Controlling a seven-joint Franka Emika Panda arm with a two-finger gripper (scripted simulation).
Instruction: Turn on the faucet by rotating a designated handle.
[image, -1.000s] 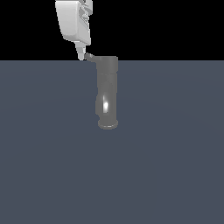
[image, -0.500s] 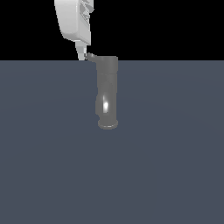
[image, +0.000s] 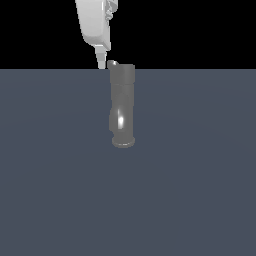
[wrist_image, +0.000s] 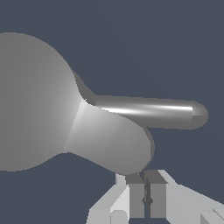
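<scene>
Faucet (image: 122, 107) stands upright on the flat grey surface (image: 200, 190), roughly centre of the exterior view, flared base down, bright glint low on the body, wider cap at the top. Handle (image: 113, 63) shows there only as a small rounded nub at the cap's upper edge on the exterior view's left; the wrist view gives it better, two lobes leaving the big round cap (wrist_image: 30, 100): a thin glossy spout (wrist_image: 148, 113) with a rounded tip and a broader, duller lobe beneath it. Which one is the designated lever I cannot say for certain; the broader one fits best. Gripper (image: 102, 64) hangs from above, just on the exterior view's left of the cap, tip level with the cap's top and right beside the nub; contact cannot be confirmed, the gap is too fine to read. In the wrist view the fingers (wrist_image: 136, 199) sit pressed together with only a hairline seam between them, nothing pinched. Judgement: this pose reads as a push, not a grasp. A closed pincer makes one stiff blunt tip, and placing it beside the lever, off the cap's axis, gives a lever arm for rotation about the upright. Handle appears partly turned, so the task looks under way. Next move likely needs a sideways sweep following an arc; risk is the tip slipping over the rounded lobe.
</scene>
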